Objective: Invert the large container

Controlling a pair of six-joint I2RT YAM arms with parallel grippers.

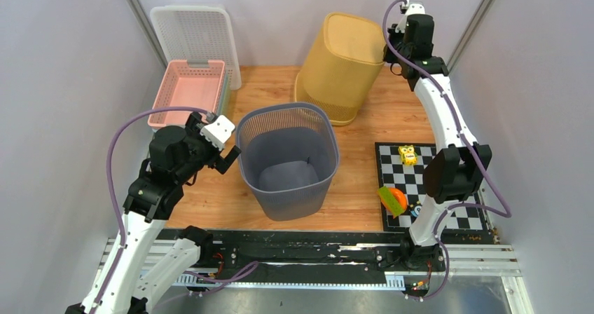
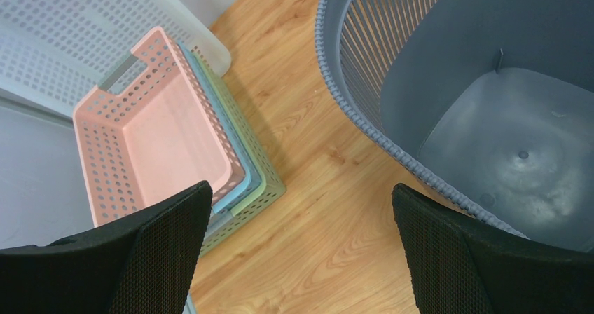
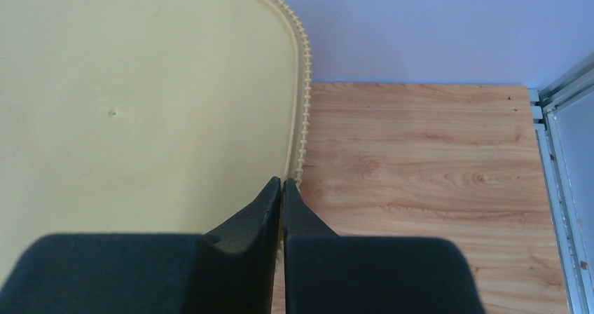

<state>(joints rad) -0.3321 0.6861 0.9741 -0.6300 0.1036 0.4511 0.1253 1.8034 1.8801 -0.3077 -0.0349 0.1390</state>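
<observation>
On the wooden table (image 1: 392, 118) we see two big tubs. The yellow container (image 1: 343, 65) at the back is base-up but still tilted. The grey container (image 1: 291, 203) sits upright at the centre with its mouth open to us, so we take this one as the tub left to turn, though we cannot be sure. We judge it light, thin-walled plastic with slatted sides: stiff enough to hold its shape, yet springy at the rim and apt to slide on the smooth wood. The best hold looks to be the beaded rim on its left side, one finger inside and one outside, so the tub can be tipped over its far edge. A stack of pink, blue and green baskets (image 1: 185, 93) lies near on the left, leaving little room that way. The left arm is folded low, its wrist tipped down, and the left gripper (image 2: 300, 188) hangs just beside that rim, apart from it, fingers spread wide and empty. The right arm reaches far back and up; the right gripper (image 3: 281, 182) points nearly level at the edge of the yellow base, fingers pressed together with nothing between them.
</observation>
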